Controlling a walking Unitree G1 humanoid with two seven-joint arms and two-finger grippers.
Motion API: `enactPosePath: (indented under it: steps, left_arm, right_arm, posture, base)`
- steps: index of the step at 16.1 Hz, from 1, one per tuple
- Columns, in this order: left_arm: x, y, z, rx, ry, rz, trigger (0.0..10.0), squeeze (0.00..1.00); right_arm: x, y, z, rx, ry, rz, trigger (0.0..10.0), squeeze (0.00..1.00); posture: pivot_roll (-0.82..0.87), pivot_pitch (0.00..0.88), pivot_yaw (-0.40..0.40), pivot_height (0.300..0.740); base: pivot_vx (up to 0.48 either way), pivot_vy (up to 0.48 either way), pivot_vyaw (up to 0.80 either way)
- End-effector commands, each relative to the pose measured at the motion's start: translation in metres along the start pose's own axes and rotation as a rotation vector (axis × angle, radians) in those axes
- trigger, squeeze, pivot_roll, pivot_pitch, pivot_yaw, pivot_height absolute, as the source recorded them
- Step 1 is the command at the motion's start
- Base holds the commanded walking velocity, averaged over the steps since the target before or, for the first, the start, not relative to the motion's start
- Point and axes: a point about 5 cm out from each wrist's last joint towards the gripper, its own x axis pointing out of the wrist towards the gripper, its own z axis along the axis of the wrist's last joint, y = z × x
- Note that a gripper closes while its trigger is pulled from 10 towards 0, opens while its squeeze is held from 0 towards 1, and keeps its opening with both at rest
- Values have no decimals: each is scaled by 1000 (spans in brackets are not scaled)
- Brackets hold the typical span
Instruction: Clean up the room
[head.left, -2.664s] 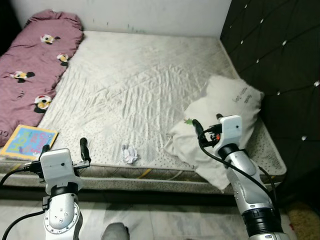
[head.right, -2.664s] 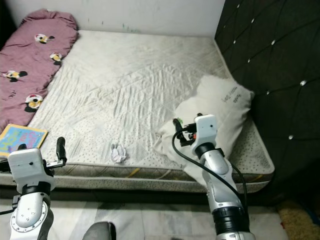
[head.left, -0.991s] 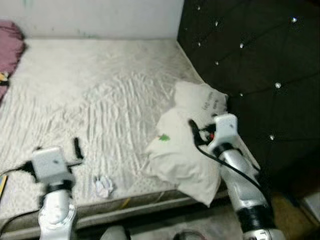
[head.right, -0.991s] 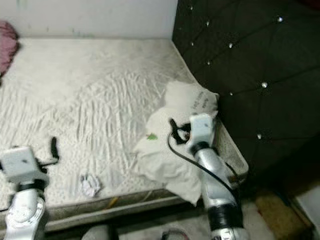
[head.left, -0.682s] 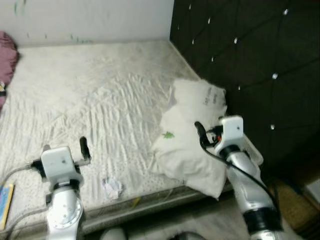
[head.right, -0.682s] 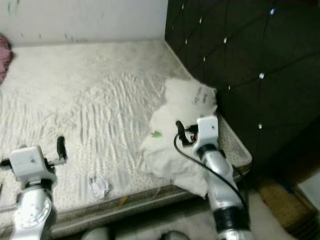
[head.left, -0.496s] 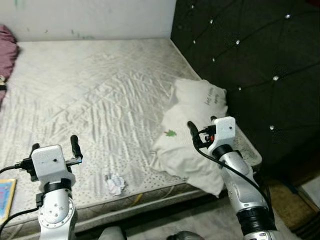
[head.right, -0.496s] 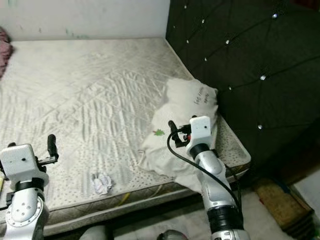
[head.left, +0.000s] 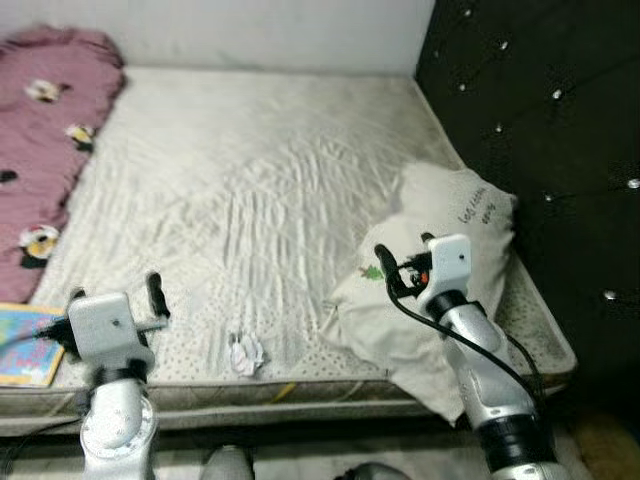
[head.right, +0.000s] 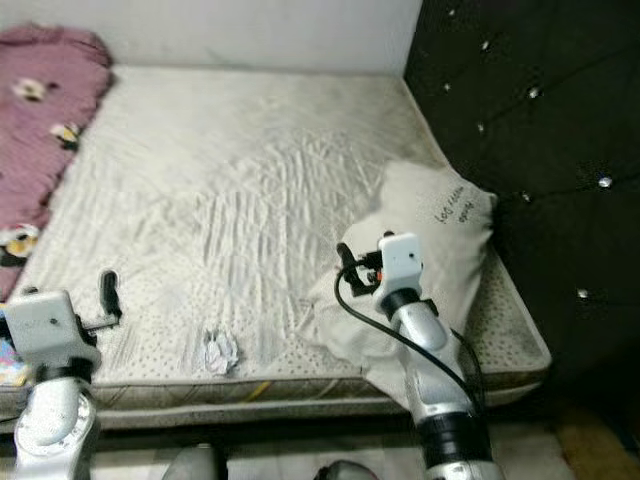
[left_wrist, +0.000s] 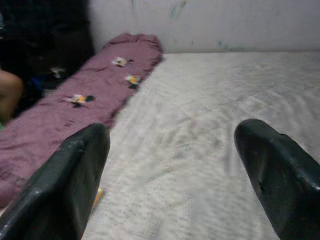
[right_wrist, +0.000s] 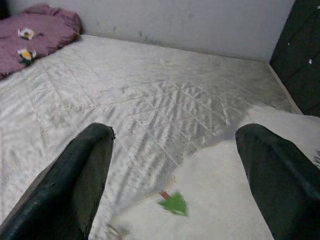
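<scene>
Two grippers hover at the near edge of the bare white quilted mattress (head.left: 270, 190), fingers spread and empty: the left gripper (head.left: 115, 297) near a colourful picture book (head.left: 22, 345), the right gripper (head.left: 403, 262) over a white pillow (head.left: 440, 250) bearing a small green mark. Between them, a crumpled white paper wad (head.left: 244, 353) lies near the mattress edge. Farther left lies a maroon patterned quilt (head.left: 45, 130).

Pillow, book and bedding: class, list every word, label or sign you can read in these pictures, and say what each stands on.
Pillow: two short lines of dark print, too small and blurred to read.
Pillowcase: a small green leaf-like mark, no letters.
Book: colourful cover, any print too small to read.
Maroon blanket: cartoon motifs only, no words.
</scene>
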Motion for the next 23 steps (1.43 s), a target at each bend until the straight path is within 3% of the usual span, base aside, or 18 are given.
enactPosePath:
  steps: [1,7,13,17,19,23]
  left_arm:
    - [0,-1,2,7,-7,-9,10000,0]
    - [0,0,-1,-18,14,5,10000,0]
    - [1,-3,0,-42,11,-8,10000,0]
    - [2,-4,0,-49,7,-14,10000,0]
    - [2,-3,0,-46,8,-6,10000,0]
    - [3,-4,0,-48,9,-9,10000,0]
  right_arm:
    - [1,-2,4,-2,-14,-9,10000,0]
    - [0,-3,3,2,-6,-11,10000,0]
    - [0,-1,-1,7,11,3,10000,0]
    - [1,-7,0,-65,22,-70,10000,0]
    - [6,-4,8,-4,-5,-42,10000,0]
    - [12,0,13,-18,-19,-74,10000,0]
  posture:
    - [50,52,-67,740]
    - [49,53,-66,740]
    - [47,48,-66,740]
    - [44,45,-67,740]
    - [43,41,-66,740]
    - [50,37,-68,740]
  base:
    - [0,0,0]
    - [0,0,0]
    - [0,480,0]
    - [0,480,0]
    - [0,480,0]
    - [0,480,0]
